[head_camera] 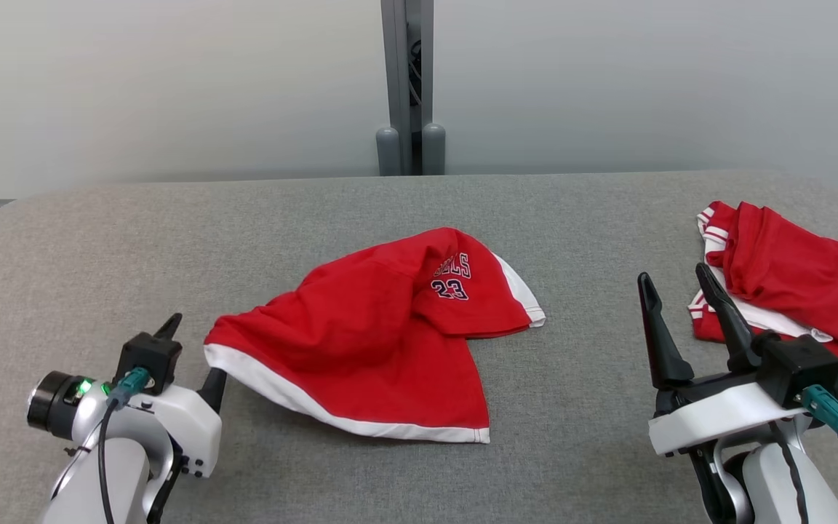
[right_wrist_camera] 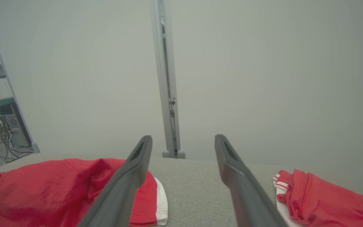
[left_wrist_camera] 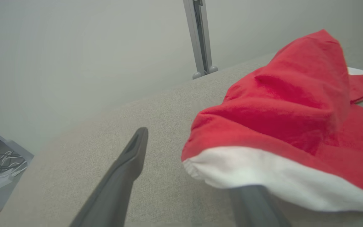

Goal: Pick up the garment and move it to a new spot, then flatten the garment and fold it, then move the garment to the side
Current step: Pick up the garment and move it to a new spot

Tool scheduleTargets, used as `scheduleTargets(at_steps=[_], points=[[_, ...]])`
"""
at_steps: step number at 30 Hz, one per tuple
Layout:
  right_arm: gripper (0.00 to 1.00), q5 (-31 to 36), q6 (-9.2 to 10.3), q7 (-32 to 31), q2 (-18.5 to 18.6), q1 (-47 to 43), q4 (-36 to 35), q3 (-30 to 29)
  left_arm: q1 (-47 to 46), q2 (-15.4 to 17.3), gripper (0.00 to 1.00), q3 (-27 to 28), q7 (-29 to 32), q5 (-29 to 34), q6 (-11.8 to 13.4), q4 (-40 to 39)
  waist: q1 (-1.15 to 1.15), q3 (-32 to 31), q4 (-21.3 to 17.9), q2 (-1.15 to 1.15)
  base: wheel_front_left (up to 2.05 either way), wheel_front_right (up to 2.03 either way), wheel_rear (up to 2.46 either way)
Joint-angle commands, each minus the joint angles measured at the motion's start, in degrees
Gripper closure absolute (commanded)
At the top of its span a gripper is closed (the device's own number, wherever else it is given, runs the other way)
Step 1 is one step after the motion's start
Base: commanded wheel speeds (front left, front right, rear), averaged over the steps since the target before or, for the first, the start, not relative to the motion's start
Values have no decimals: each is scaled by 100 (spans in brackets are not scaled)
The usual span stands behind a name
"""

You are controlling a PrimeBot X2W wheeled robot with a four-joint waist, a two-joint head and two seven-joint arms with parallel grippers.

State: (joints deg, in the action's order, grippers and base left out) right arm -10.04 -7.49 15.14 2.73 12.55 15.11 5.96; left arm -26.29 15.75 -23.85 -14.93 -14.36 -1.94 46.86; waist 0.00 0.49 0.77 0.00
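The left pincer (left_wrist_camera: 194, 159) stands wide, one fingertip hidden behind the white hem of the red garment (left_wrist_camera: 288, 104).

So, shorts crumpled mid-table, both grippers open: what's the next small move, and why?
Probably close the left gripper on the white hem of the shorts. In the left wrist view the hem's corner sits between its open fingers, one of them tucked under the cloth. The right gripper hangs open off to the side, clear of the shorts, so the left looks best placed to grasp.
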Motion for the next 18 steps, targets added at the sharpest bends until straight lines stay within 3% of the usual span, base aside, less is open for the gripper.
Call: scheduleTargets(at_steps=[1, 11, 14, 18], points=[[0, -8, -1, 8, 37, -45, -37, -18, 72, 75, 0, -24, -26, 53, -9, -16, 0, -15, 20, 0, 0, 0, 0], [0, -42, -1, 7, 38, -63, -29, 5, 172, 239, 0, -854, 270, 127, -539, 209, 0, -77, 33, 0, 0, 0, 0], [0, -42, -1, 8, 39, -99, -34, 10, 335, 347, 0, -1693, 692, -508, -563, -55, 0, -96, 42, 0, 0, 0, 0], [0, -51, -1, 7, 38, -125, -27, -6, 213, 1129, 0, -2648, 1322, -1637, -548, -816, 0, -117, 77, 0, 0, 0, 0]])
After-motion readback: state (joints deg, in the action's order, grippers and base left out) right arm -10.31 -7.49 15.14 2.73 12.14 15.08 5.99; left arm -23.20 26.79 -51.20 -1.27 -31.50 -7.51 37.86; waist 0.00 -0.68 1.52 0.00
